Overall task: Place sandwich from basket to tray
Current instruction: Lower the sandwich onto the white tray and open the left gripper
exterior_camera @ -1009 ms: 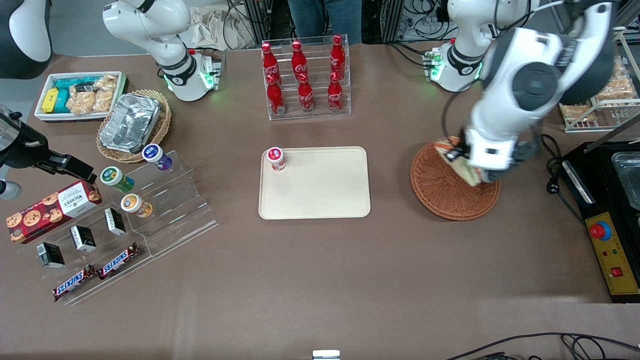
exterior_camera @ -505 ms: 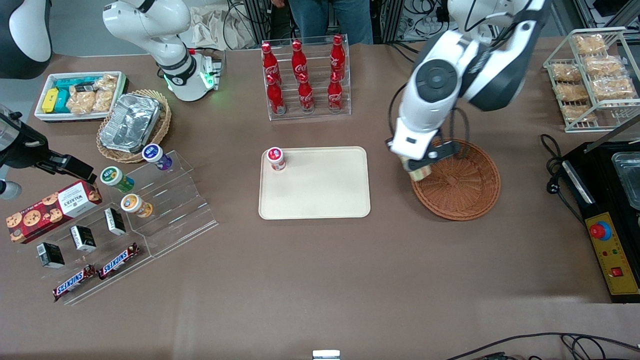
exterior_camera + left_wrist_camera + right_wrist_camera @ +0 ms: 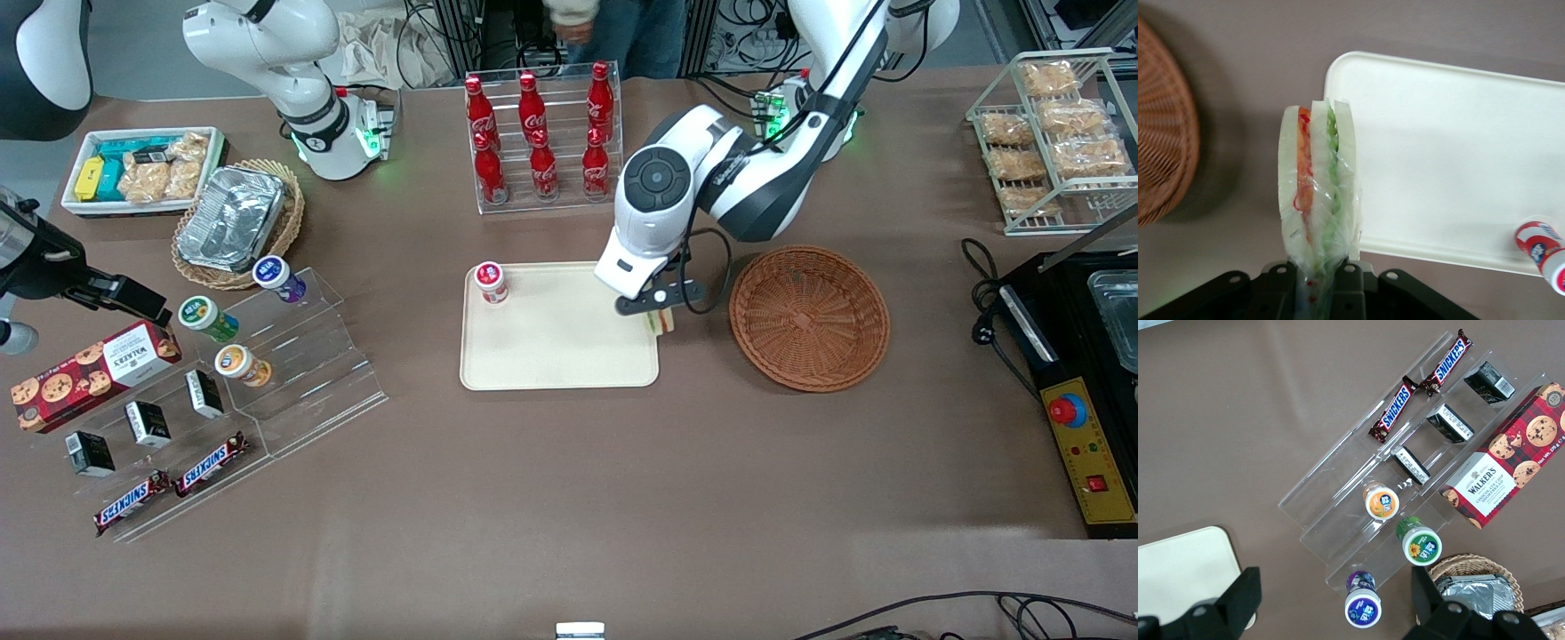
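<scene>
Left arm's tool [image 3: 659, 313] hangs above the edge of the tray [image 3: 560, 356] that faces the basket [image 3: 809, 317], clamped on the sandwich [image 3: 660, 322]. Wrist view: the tool [image 3: 1317, 283] pinches the wrapped wedge at one end; the sandwich [image 3: 1317, 200] stands edge-on in clear film, with white bread layers, an orange-red band and a green band visible. It is held off the tabletop [image 3: 569, 498], straddling the rim of the tray [image 3: 1458, 153], partly over the tray and partly over bare brown surface. The woven basket [image 3: 1161, 147] lies apart from the sandwich, toward the working arm's end, and holds nothing visible. A small red-and-white lidded cup [image 3: 490, 283] stands in a corner of the tray toward the parked arm's end, farther from the front camera; the same cup [image 3: 1545, 252] shows in the wrist view. An acrylic rack of red cola bottles [image 3: 542, 133] stands farther from the front camera than the tray. A clear stepped display with Snickers bars [image 3: 169, 489] sits toward the parked arm's end.
</scene>
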Controlling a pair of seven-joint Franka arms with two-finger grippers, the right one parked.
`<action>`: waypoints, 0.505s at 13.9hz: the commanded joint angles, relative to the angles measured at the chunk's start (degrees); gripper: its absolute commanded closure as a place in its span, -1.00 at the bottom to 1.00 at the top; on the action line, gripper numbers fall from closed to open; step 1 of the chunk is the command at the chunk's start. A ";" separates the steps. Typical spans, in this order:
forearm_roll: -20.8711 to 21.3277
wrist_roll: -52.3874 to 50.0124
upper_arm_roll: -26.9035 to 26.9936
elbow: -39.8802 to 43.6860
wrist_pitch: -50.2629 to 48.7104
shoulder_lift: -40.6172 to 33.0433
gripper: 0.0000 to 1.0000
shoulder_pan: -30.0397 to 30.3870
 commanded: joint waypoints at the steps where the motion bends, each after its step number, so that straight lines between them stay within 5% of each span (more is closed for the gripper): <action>1: 1.15 5.28 0.52 1.69 4.85 3.40 1.00 -1.11; 7: 8.35 5.03 0.78 -0.59 13.22 10.52 1.00 -4.72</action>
